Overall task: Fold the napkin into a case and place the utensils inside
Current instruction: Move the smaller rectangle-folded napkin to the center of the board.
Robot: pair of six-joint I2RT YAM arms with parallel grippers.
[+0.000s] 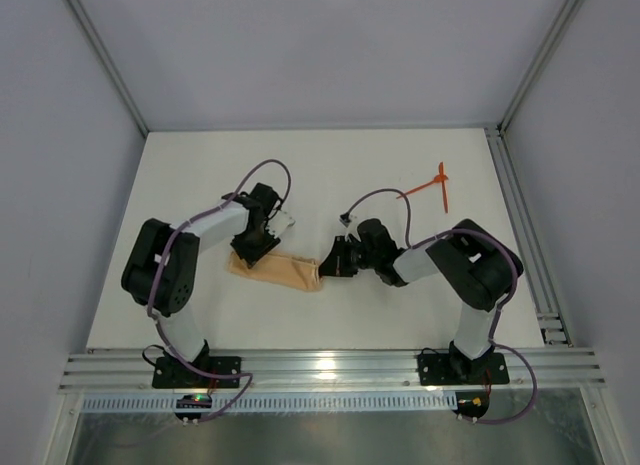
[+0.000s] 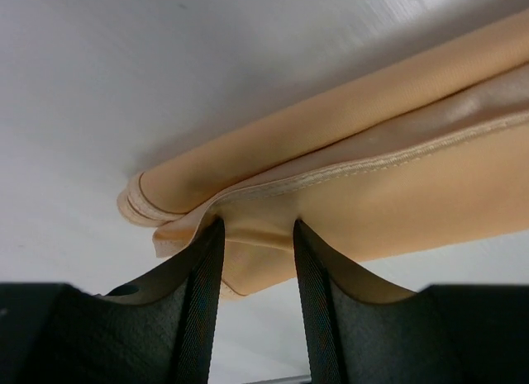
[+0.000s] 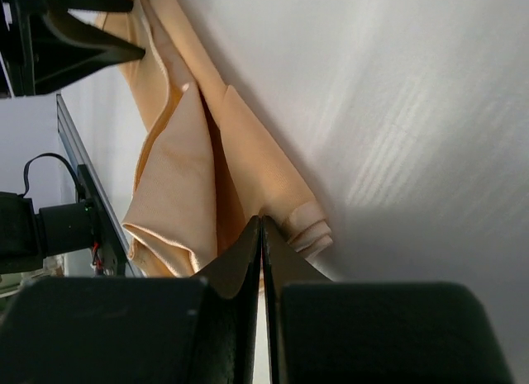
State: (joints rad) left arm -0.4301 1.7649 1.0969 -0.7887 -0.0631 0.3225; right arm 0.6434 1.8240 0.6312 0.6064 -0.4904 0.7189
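Top view, napkin: the napkin is lying as a long narrow folded strip on the worktop, near the middle, between both arms.
Top view, utensils: the utensils are lying crossed at the far right, well apart from the cloth.
Top view, tools: the left tool is sitting on the strip's left end and the right tool is touching its right end.
Left wrist view: the left tool is holding its fingers apart over the end of the napkin.
Right wrist view: the right tool is pressing its fingers together at the end of the napkin; whether a layer is caught cannot be told.
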